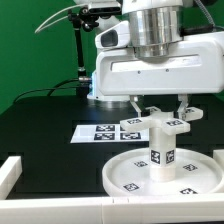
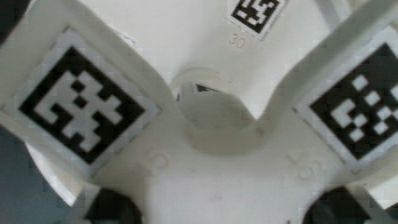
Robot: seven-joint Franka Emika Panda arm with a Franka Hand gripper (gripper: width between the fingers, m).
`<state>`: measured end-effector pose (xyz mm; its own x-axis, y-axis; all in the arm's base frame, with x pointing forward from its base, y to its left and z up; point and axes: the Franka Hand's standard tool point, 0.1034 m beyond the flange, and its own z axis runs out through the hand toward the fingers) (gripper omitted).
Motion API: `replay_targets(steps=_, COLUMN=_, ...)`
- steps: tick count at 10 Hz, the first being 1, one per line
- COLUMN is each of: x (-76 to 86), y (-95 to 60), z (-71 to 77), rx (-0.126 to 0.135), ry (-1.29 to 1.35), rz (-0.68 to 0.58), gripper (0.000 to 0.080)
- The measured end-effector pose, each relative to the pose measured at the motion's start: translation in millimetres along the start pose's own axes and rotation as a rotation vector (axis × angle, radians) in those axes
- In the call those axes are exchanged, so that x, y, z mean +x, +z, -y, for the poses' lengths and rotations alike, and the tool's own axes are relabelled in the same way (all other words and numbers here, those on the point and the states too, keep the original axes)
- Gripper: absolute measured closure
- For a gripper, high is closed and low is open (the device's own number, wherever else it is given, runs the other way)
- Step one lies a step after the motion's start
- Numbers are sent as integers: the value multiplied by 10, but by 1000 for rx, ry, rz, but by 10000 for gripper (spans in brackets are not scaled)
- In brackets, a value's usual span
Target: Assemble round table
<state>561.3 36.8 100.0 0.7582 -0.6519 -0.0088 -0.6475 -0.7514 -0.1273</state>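
Cross-shaped foot piece point(image 1: 160, 124) | white plastic | atop cylindrical post point(image 1: 162, 154)

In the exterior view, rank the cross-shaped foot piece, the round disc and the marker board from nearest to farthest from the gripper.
1. Cross-shaped foot piece: between the fingers of the gripper, on top of the post.
2. Round disc: on the table directly below.
3. Marker board: flat on the table, toward the exterior view's left.

White post point(image 1: 163, 150) stands upright on round disc point(image 1: 135, 177), cross-shaped foot point(image 1: 160, 124) atop.
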Motion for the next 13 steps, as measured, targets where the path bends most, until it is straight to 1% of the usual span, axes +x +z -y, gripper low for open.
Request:
replay_targets(steps=5, x=-8, y=1, z=8, rx=4, ry=344, rz=4, gripper=356)
replay_targets(steps=9, x=-13, y=6, z=17, rx=14, ry=702, rz=0, gripper=356)
replay_targets(steps=11, x=-7, y=3, z=17, rx=10, ry=751, rz=3, gripper=356)
replay_targets(steps=13, x=-3, y=8, z=15, rx=18, ry=881, rz=11, gripper=356)
